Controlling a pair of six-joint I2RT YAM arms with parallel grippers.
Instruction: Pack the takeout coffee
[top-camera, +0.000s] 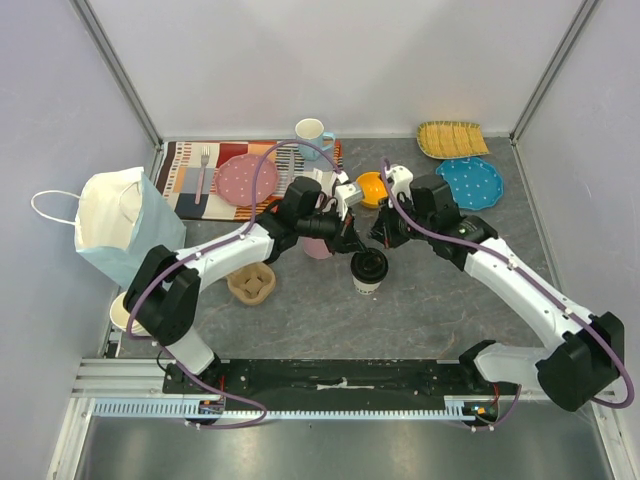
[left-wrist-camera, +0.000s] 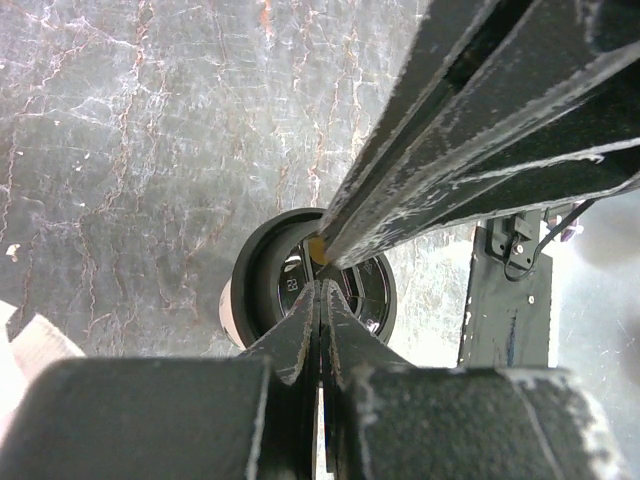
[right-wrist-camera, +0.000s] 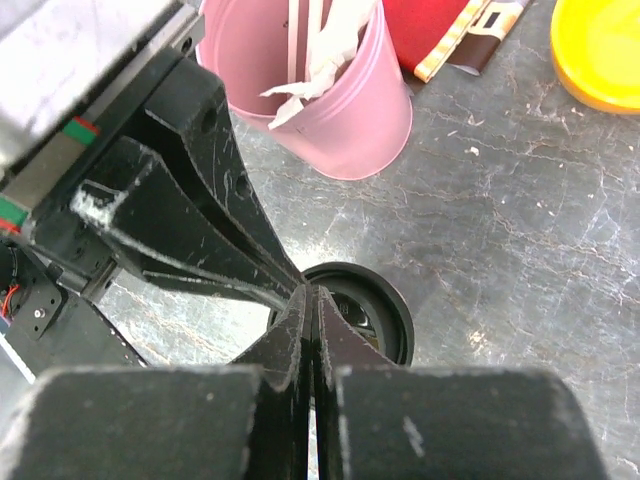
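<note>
Takeout coffee (top-camera: 368, 270) stands upright with its black lid on at mid-surface (top-camera: 300, 320), well right of the paper bag (top-camera: 115, 225). Near it, the pink cup (right-wrist-camera: 335, 95) holds sticks. The left claw (left-wrist-camera: 320, 292) and right claw (right-wrist-camera: 312, 297) are each pressed together, tips over the lid.

The left arm (top-camera: 225, 255) and right arm (top-camera: 520, 285) wear white shells with black joints; purple cables (top-camera: 256, 178) loop alongside. Matte black fingers (right-wrist-camera: 290, 335) show grey scuffed edges.
</note>
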